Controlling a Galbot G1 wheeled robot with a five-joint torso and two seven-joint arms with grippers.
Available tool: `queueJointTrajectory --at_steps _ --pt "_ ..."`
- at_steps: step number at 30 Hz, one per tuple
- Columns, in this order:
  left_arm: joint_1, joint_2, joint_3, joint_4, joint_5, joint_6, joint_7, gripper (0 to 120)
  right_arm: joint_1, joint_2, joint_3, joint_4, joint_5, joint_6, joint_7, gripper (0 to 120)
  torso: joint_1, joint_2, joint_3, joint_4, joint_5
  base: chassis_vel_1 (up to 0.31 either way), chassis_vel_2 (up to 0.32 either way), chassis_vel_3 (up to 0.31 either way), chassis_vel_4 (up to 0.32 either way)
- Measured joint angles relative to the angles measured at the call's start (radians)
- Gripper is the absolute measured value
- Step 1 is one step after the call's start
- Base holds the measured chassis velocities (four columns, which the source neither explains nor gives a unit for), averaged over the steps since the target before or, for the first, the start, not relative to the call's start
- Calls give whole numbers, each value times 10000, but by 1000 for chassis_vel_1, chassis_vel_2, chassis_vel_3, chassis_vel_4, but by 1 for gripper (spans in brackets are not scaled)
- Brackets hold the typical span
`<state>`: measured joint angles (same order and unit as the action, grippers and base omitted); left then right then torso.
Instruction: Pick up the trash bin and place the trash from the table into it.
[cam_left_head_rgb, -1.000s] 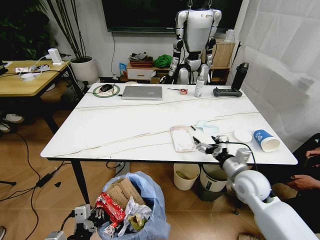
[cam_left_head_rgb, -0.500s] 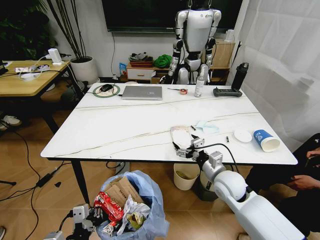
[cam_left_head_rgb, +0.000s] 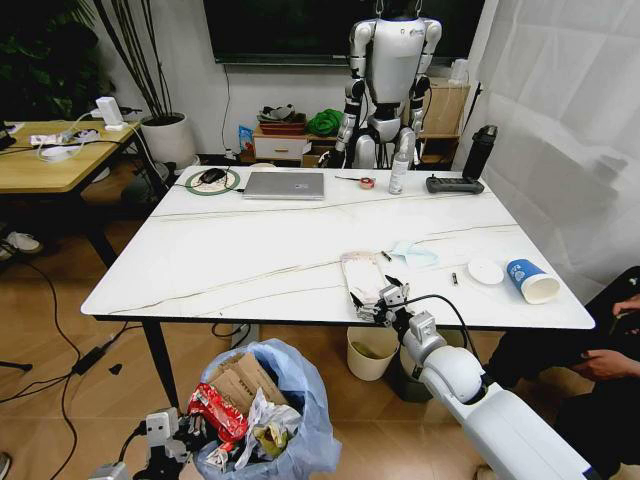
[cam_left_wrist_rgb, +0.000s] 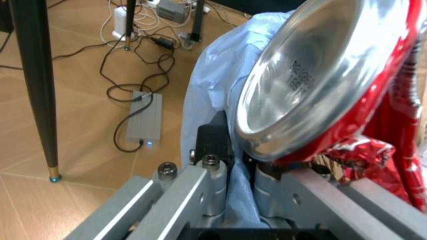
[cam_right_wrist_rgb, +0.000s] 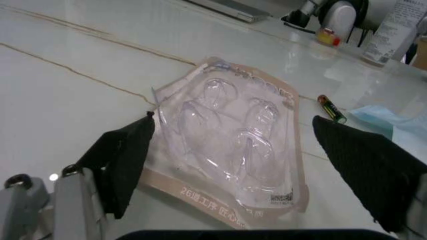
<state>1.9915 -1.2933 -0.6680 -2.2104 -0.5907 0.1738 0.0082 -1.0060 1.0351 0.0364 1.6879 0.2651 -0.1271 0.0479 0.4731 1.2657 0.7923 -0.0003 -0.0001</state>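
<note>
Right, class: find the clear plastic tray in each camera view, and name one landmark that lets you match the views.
Head view: the clear plastic tray lies near the table's front edge, right of centre, at the right gripper.
Right wrist view: mid-picture, between the open fingers.
Left wrist view: faces the trash bin instead.
Shared landmark: the pale-blue mask beside the tray.

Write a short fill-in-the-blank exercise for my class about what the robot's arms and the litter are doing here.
1. The right gripper has its fingers ____ around the clear plastic tray.
2. The left gripper holds the ____ by its blue liner.
3. The paper cup lies on the ____.

Missing words: open; trash bin; table
</note>
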Motion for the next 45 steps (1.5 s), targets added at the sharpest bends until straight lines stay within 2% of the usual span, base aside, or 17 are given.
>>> queueJointTrajectory --at_steps 3,5,10,12,16,19,24,30,36,39,42,45 --pt "-21 15 1 30 -25 1 -1 0 3 48 23 -40 -35 14 17 74 0 0 0 0 0 0 0 0 0" --pt "-25 17 1 34 -27 2 -2 0 10 53 24 -44 -35 14 19 72 0 0 0 0 1 0 0 0 0" --pt "-57 40 6 49 -62 8 -6 0 39 51 57 -56 -25 26 35 48 0 0 0 0 0 0 0 0 0" --pt "-63 46 6 54 -66 9 -6 0 35 50 65 -58 -22 35 36 46 0 0 0 1 0 0 0 0 0" --pt "-89 89 7 63 -92 15 -12 0 -19 63 104 -61 -2 102 38 27 0 0 0 1 0 0 0 0 0" --pt "-106 109 13 69 -103 16 -15 0 -47 81 115 -61 12 158 37 20 0 0 0 1 1 0 0 0 0" --pt "-170 162 66 103 -120 24 -16 0 -126 88 123 -91 253 337 -40 0 0 0 0 0 0 0 0 0 0" --pt "-200 208 97 112 -151 27 -17 0 -186 67 217 -71 1041 568 -298 0 1 0 0 1 1 0 0 0 0" --pt "-198 281 120 91 -227 34 -17 0 -414 -197 497 635 2157 620 -533 0 1 -1 0 3 1 0 0 0 0" --pt "-189 335 124 51 -274 35 -18 0 -810 -522 845 1406 2811 625 -701 0 3 -1 0 3 3 0 0 0 0" --pt "-165 440 118 -19 -389 38 -18 0 -2010 -1304 1584 3337 4407 571 -937 0 3 0 0 -1 0 0 0 0 0" --pt "-163 552 82 -86 -490 41 -18 0 -2954 -1840 1720 4874 6025 557 -951 0 1 1 -2 -4 -2 0 0 0 0"
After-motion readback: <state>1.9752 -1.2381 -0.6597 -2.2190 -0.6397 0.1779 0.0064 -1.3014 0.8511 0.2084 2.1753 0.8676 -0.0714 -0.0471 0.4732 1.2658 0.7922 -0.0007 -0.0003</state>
